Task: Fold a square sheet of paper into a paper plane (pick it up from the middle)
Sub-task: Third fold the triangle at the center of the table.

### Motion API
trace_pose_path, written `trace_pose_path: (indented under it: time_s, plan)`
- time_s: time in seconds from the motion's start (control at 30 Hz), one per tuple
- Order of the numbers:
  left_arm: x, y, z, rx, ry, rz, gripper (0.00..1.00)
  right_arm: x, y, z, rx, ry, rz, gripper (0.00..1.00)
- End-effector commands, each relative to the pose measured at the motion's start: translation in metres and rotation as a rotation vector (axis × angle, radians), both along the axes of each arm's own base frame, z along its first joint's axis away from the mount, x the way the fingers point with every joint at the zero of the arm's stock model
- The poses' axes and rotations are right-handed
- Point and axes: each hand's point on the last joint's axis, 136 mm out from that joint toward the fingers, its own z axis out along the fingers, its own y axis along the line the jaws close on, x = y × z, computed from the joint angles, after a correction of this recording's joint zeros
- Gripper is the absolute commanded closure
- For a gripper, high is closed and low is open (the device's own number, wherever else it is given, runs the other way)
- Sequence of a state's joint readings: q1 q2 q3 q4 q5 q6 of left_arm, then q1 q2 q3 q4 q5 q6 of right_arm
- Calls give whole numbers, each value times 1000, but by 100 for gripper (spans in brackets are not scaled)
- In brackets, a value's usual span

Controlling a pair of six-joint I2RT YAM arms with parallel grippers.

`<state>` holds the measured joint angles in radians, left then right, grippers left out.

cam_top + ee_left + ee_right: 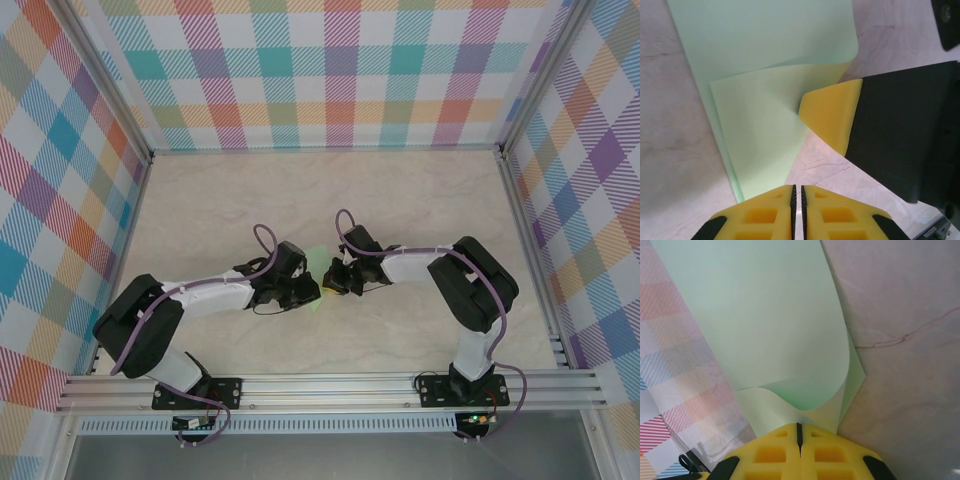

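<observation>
While the left gripper [797, 188] is seen with jaws together just beside the square sheet of paper [765, 45], the right gripper [799, 426] is also closed, tips pressed against the sheet's curled-over flap. The sheet is laid mid-table on a pale marbled tabletop [300, 190], enclosed by plaid walls [340, 70].

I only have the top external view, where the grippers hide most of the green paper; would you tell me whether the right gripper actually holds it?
Observer: Yes; in the right wrist view the right gripper is shut on the square sheet of paper.
Operator: Does the sheet lie flat?
Observer: No; it curls over on itself in a soft bend, not yet pressed into a crease.
Operator: And the left gripper?
Observer: The left gripper is almost shut, no paper visible between its fingers; the sheet lies just ahead on the table.
</observation>
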<state>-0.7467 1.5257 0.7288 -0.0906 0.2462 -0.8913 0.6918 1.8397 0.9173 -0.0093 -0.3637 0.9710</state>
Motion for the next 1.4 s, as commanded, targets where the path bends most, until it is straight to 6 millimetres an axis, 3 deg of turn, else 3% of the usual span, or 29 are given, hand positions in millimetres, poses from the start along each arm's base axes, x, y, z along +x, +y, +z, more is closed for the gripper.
trace_pose_path:
  time_s: [0.0, 0.27, 0.4, 0.63, 0.83, 1.0, 1.17, 1.37]
  plan:
    - [-6, -6, -10, -8, 27, 3, 89, -12, -18, -22, -95, 69, -35, 100]
    - [-13, 5, -33, 57, 72, 10, 91, -14, -19, -24, -98, 74, -30, 100]
    - [-21, 21, -47, 143, 106, 21, 93, -12, -18, -21, -93, 58, -17, 100]
    - [-29, 39, -58, 234, 136, 32, 96, -9, 1, 19, 29, -131, 127, 100]
    - [-31, 41, -62, 248, 149, 29, 98, -28, 13, 10, 56, -103, 222, 100]
    - [-32, 43, -60, 259, 153, 31, 99, -27, 8, -7, -17, -70, 228, 100]
    - [-37, 47, -64, 278, 176, 33, 99, -9, -7, -16, -68, -78, 196, 100]
    - [-49, 58, -71, 319, 231, 31, 100, 30, -26, -13, -77, -119, 147, 100]
